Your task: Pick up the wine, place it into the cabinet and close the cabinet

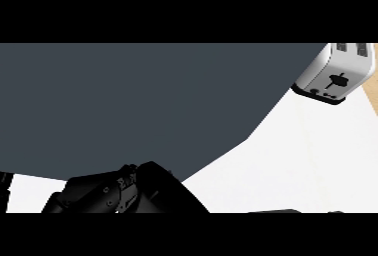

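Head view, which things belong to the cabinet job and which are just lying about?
Job: dark grey cabinet panel; left hand. No wine bottle shows.
Lying about: toaster; white counter.

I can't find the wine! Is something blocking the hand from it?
No wine shows, so I cannot tell. A big dark grey panel fills most of the view, with the left hand at its lower edge. A toaster stands at the upper right.

The cabinet (133,105), a flat dark grey panel, fills the upper left.
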